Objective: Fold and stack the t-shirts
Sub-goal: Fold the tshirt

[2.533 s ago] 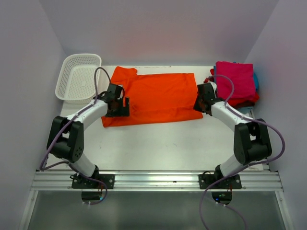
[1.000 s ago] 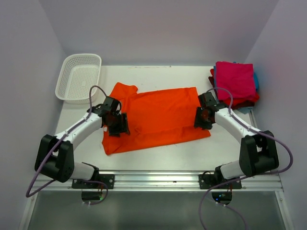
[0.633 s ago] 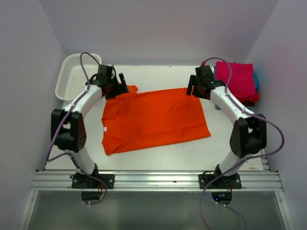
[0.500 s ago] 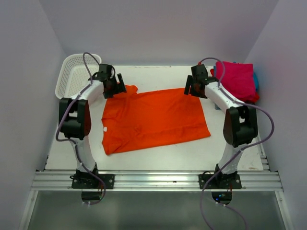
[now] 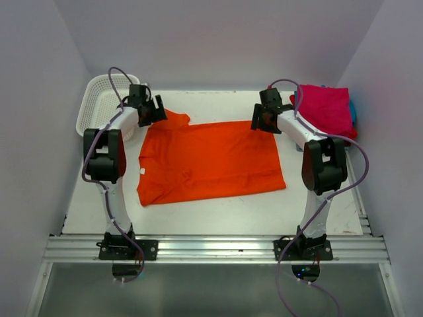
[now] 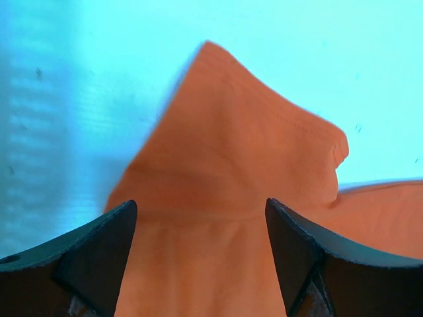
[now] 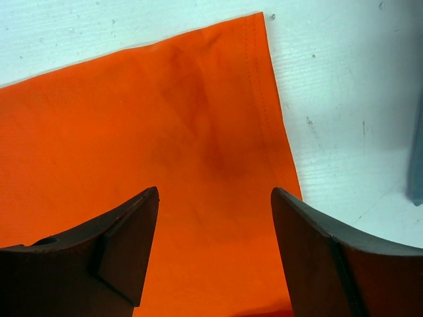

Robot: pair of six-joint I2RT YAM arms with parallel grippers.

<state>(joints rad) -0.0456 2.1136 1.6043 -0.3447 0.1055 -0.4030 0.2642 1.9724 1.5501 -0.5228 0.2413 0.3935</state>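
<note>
The left wrist camera shows the left gripper (image 6: 199,218) with its two dark, wedge-shaped fingers spread wide and nothing between them. Below lies a short sleeve (image 6: 244,132) of soft orange knit, slightly humped, its tip pointing away. Whether the fingertips rest on the cloth is hard to judge from this close.

The right wrist camera shows the right gripper (image 7: 215,198), also released, jaws well apart and holding nothing. It is over the far corner of the stitched hem (image 7: 264,99). A grey-blue strip (image 7: 416,158) shows at the frame's right edge, too cropped to identify.

Only the overhead camera shows the whole orange t-shirt (image 5: 211,158), spread flat and nearly rectangular on the white table (image 5: 218,211), sleeves left, hem right. One gripper is at each of the shirt's far corners.

To the right of the shirt, just past the right gripper, sits a stack of folded t-shirts (image 5: 325,112) with a magenta-pink square on top. To the shirt's far left stands a white plastic lattice basket (image 5: 99,109).
</note>
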